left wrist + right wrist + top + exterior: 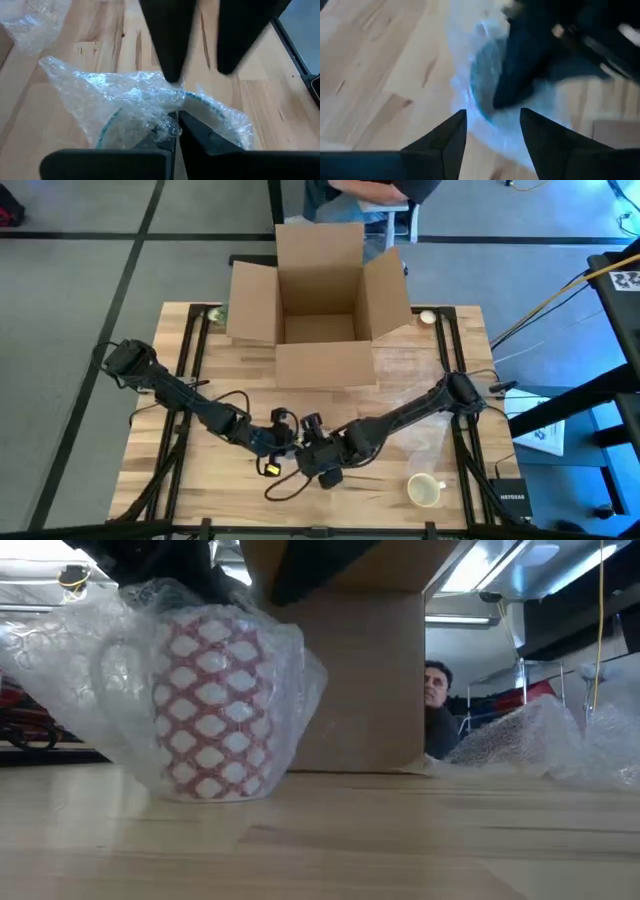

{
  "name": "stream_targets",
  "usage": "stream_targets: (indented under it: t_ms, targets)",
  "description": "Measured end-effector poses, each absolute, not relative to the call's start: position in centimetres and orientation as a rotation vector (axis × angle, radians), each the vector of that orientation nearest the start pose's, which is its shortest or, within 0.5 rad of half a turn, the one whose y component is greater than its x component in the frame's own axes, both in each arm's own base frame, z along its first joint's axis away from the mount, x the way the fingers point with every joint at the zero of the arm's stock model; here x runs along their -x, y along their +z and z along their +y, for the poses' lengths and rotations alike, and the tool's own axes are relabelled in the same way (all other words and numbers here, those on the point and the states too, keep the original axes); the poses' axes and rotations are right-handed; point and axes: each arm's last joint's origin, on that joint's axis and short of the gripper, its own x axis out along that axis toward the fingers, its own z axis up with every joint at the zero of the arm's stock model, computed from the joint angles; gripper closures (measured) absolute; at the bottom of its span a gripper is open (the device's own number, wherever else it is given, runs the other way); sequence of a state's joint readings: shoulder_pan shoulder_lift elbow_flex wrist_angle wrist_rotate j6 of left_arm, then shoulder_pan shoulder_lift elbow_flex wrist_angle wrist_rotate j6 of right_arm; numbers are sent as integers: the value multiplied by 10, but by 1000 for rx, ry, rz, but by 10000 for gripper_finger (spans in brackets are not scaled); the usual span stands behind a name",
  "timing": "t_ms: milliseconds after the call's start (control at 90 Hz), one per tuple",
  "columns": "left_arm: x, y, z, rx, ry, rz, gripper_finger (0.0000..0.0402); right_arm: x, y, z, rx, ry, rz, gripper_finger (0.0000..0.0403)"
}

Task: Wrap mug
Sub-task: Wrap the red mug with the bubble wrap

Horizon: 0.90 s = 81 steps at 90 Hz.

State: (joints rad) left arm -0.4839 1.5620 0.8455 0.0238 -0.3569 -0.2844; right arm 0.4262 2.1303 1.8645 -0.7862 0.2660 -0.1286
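A mug with a red-and-white pattern (210,705) stands upright on the wooden table, near its front middle, under a loose sheet of bubble wrap (290,670). The wrap covers the mug's opening (205,102) and sides. My left gripper (177,131) is over the mug, shut on a bunch of the wrap. My right gripper (492,127) hovers open right beside it, fingers pointing down at the wrapped mug; I cannot tell whether its fingertips (172,72) touch the wrap. In the high view both grippers meet at the same spot (300,445). My left gripper pinches a gathered bunch of bubble wrap (167,127) between its two fingers, above the mug's opening. It comes from above, slanting down. The rest of the sheet drapes slack over the mug, which stays standing on the table.
An open cardboard box (320,300) stands at the far middle of the table. A plain cream mug (425,490) sits near the front right corner. More loose bubble wrap (540,740) lies to the right. A person (435,690) sits beyond the table.
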Motion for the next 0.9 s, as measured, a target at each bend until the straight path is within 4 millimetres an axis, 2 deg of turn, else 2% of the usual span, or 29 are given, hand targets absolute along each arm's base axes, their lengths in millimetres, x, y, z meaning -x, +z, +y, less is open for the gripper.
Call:
stream_targets:
  t_ms: [122, 278, 556, 633, 744, 900]
  targets:
    - [-282, 189, -137, -21, -28, 669, 402, -432, 212, 180, 473, 261, 1038, 231]
    - [-274, 196, -135, 10, -71, 713, 402, -439, 196, 181, 527, 279, 1039, 231]
    - [-238, 238, -132, 70, -84, 693, 402, -441, 191, 175, 524, 284, 1064, 231]
    - [-228, 244, -129, 71, -54, 697, 402, -441, 191, 175, 515, 296, 1065, 231]
    - [-219, 237, -127, 58, -4, 732, 402, -441, 190, 175, 511, 302, 1065, 230]
    - [-214, 206, -124, 78, 34, 791, 402, -441, 190, 175, 506, 299, 1064, 231]
